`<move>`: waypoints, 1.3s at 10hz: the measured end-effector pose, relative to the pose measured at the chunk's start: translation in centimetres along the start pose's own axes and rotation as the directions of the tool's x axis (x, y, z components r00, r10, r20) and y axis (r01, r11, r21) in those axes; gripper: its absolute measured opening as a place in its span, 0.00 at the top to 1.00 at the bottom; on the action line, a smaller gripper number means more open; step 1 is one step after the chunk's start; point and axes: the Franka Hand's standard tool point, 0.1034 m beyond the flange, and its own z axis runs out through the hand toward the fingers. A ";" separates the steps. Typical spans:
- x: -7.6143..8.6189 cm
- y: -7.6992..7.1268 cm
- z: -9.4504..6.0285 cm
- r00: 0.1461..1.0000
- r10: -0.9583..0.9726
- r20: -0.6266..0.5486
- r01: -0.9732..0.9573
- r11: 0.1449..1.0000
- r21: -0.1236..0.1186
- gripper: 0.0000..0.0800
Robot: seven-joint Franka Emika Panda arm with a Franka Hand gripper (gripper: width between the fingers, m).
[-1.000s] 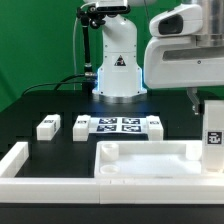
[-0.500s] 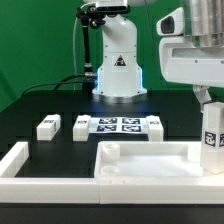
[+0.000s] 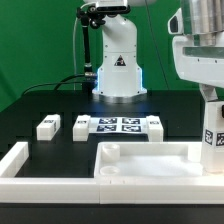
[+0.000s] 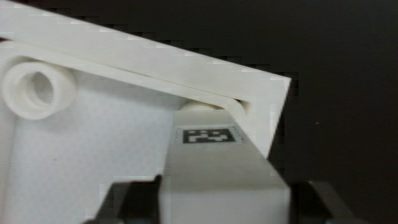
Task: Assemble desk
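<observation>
Desk top [image 3: 150,160], a wide white tray with a raised rim, lies flat on the black table [image 3: 40,105] at the front of the exterior view, towards that view's right. At its corner on that right side a leg [image 3: 211,140] stands upright with its tag facing the camera. The gripper [image 4: 222,205] pinches the leg from above, its jaws pressed against the leg's two sides. The wrist view looks down the leg onto the top's corner, where the rim makes an angle; whether the leg's lower end touches the tray I cannot tell. A raised ring [image 4: 36,90] sits inside the tray near that corner. Three loose legs [image 3: 47,127] lie on the table behind the top, two to the exterior view's left of the marker board [image 3: 118,125] and one just beside its right end. A white rail [image 3: 22,160] runs along the table's front and left, close to the top's edge.
</observation>
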 end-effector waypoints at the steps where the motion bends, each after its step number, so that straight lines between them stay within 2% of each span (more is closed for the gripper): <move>1: -0.1 0.0 0.0 1.000 -0.028 0.001 0.028 1.000 0.000 0.64; 2: -0.2 0.1 0.0 0.997 -0.081 0.001 0.081 0.997 -0.007 0.41; 3: -0.5 0.2 0.0 0.982 -0.189 0.009 0.189 0.982 -0.020 0.27; 4: -0.9 0.2 0.2 0.935 -0.355 0.006 0.355 0.935 -0.025 0.27; 5: -1.5 0.1 0.3 0.883 -0.470 0.008 0.470 0.882 -0.027 0.20; 6: -2.0 0.0 0.1 0.857 -0.515 0.008 0.515 0.857 -0.023 0.19; 9: -1.8 0.1 0.2 0.721 -0.693 0.013 0.693 0.721 -0.023 0.19; 11: -0.9 0.3 0.2 0.437 -0.899 0.012 0.898 0.436 -0.056 0.19; 12: -0.9 0.2 0.1 0.353 -0.936 0.013 0.934 0.351 -0.065 0.19; 13: -0.5 0.2 0.1 0.230 -0.973 0.017 0.972 0.228 -0.060 0.19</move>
